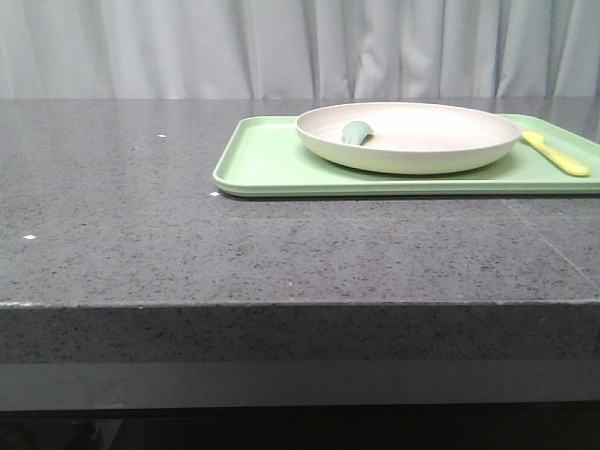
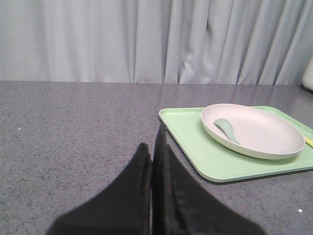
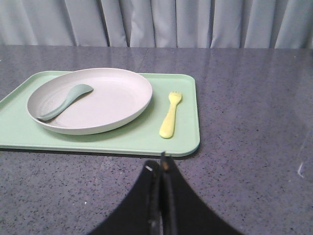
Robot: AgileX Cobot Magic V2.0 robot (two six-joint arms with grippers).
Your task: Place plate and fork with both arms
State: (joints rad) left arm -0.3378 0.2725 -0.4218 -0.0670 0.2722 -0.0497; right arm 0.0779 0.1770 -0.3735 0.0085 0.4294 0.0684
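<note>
The cream plate [image 1: 408, 137] sits on a light-green tray [image 1: 272, 159] at the back right of the table. It also shows in the left wrist view [image 2: 257, 131] and the right wrist view [image 3: 105, 100]. The pale-yellow fork [image 1: 555, 153] lies on the tray to the right of the plate, apart from it, and shows clearly in the right wrist view [image 3: 170, 115]. My left gripper [image 2: 150, 147] is shut and empty, held well back from the tray, high above the table. My right gripper [image 3: 160, 164] is shut and empty, in front of the tray's near edge, well short of the fork and high above the table. Neither gripper shows in the front view.
A dull teal-green utensil [image 3: 64, 101] lies inside the plate on its left side, seen also in the front view [image 1: 356, 132]. The tray [image 3: 186, 142] lies on a dark speckled stone table [image 1: 187, 244]. A grey curtain [image 1: 281, 47] hangs behind it.
</note>
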